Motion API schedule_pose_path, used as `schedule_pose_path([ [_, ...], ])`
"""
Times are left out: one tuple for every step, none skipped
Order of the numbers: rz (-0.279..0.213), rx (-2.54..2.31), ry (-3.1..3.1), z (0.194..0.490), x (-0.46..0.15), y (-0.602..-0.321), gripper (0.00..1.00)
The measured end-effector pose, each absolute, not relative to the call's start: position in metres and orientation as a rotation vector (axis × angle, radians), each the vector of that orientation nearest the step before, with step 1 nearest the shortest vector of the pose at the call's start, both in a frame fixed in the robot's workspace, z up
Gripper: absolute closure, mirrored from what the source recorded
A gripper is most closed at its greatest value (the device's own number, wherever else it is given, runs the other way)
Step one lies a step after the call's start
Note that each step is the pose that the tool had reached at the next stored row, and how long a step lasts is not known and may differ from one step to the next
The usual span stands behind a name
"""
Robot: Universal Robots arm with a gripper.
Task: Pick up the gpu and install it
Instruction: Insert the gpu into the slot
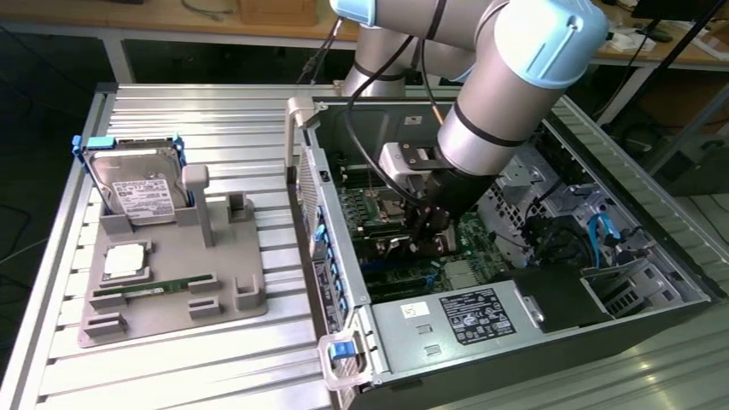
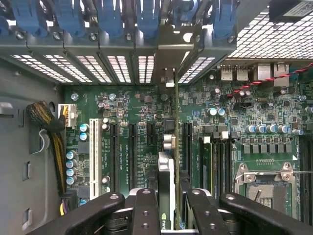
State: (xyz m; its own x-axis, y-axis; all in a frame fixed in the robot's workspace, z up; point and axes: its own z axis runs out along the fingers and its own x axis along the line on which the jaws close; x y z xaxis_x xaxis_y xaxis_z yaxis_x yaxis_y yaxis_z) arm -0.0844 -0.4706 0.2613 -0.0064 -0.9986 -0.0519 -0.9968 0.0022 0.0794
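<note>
The open computer case (image 1: 310, 184) holds the motherboard (image 2: 244, 107). The gripper (image 2: 167, 208) hangs inside it, pinched narrowly on the gpu (image 2: 166, 171) (edge-on above the long slots). At nine o'clock of the case in the exterior view, a grey tray (image 1: 245, 299) carries the hard drive (image 1: 135, 190) and a memory stick (image 1: 154, 291).

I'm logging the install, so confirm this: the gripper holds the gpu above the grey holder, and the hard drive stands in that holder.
Not quite. The gripper holds the gpu inside the computer case, above the motherboard, not above the grey holder; the wrist view shows the card edge-on between the fingers over that board. The hard drive does stand in that holder.
</note>
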Motion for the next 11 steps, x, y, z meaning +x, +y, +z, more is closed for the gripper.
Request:
schedule_pose_path([
  [-0.145,2.201,-2.21,0.2624,-0.0844,-0.4705,0.73],
  [-0.145,2.201,-2.21,0.2634,-0.0843,-0.4704,0.73],
  [-0.145,2.201,-2.21,0.2644,-0.0844,-0.4704,0.73],
  [-0.145,2.201,-2.21,0.265,-0.0844,-0.4704,0.73],
  [-0.145,2.201,-2.21,0.2656,-0.0844,-0.4703,0.73],
  [-0.146,2.201,-2.211,0.2659,-0.0844,-0.4703,0.73],
  [-0.146,2.201,-2.211,0.2661,-0.0844,-0.4703,0.73],
  [-0.146,2.201,-2.211,0.2661,-0.0844,-0.4703,0.73],
  [-0.145,2.201,-2.211,0.2661,-0.0844,-0.4703,0.73],
  [-0.145,2.201,-2.21,0.2662,-0.0844,-0.4703,0.73],
  [-0.145,2.2,-2.21,0.2663,-0.084,-0.4703,0.73],
])
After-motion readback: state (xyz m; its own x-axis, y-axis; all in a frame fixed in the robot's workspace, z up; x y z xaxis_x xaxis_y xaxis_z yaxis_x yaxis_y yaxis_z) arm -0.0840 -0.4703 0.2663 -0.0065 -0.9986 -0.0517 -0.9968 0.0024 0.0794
